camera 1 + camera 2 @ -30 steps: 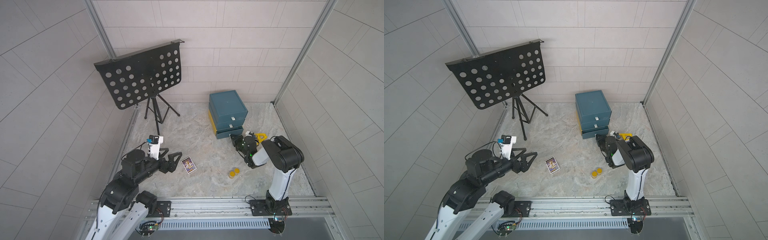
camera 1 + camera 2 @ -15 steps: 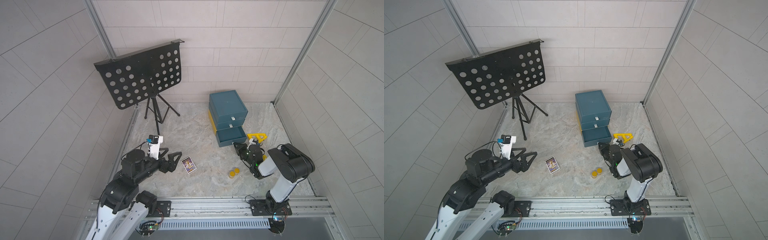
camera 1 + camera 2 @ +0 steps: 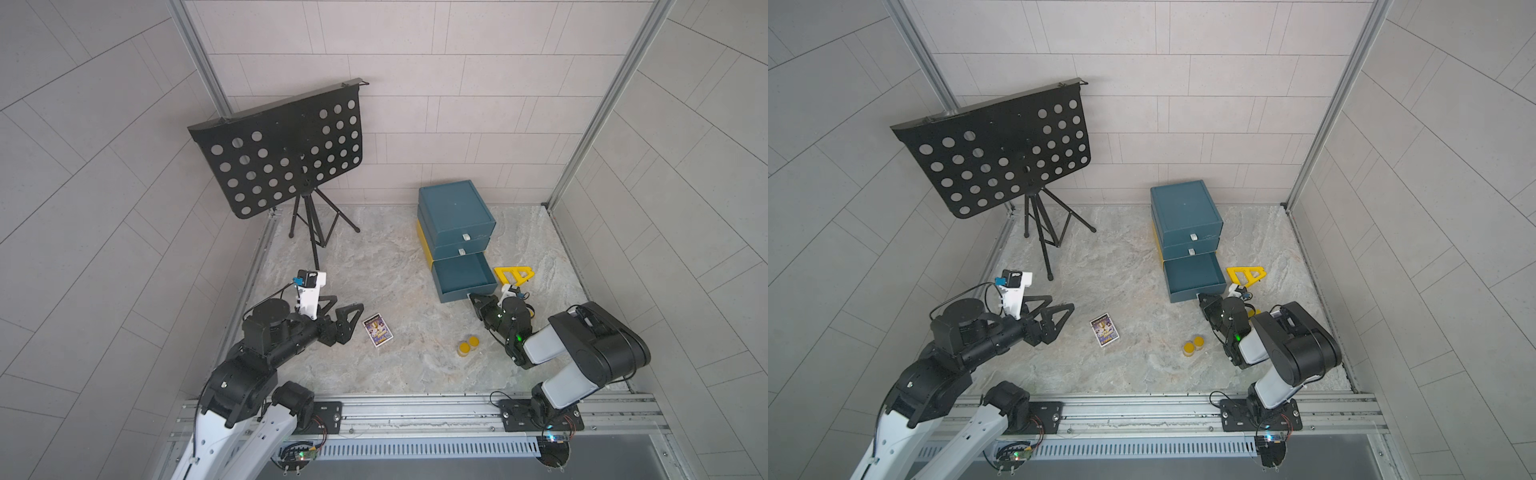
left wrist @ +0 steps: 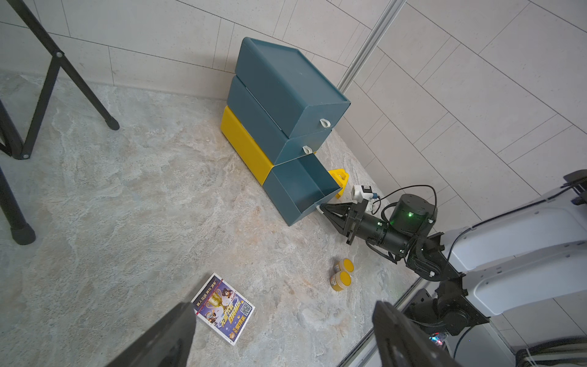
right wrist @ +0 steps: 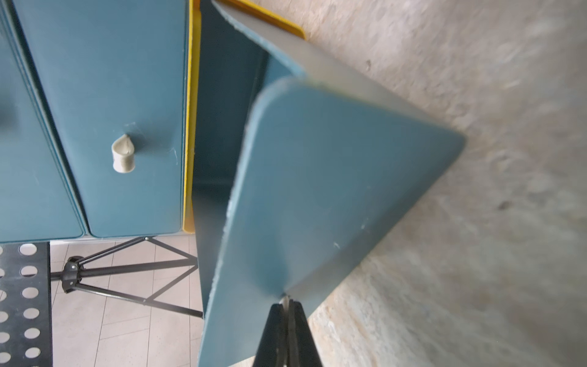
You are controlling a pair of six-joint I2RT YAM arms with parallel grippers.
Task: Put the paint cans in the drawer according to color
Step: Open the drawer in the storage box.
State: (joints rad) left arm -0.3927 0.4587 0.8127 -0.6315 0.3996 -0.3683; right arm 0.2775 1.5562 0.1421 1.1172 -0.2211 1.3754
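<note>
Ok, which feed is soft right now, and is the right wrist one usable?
Right wrist view: drawer front close and soft, tabletop smeared, yet the right gripper shows clearly, shut on the pull. Left wrist view: crisp on the paint cans. Both top views: even light, wall lines bowed toward the edges.

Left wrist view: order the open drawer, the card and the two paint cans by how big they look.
1. open drawer, clearly largest.
2. card, though it lies nearest the camera, which flatters it.
3. paint cans, smallest; the two look alike, so they are not ranked against each other.
</note>
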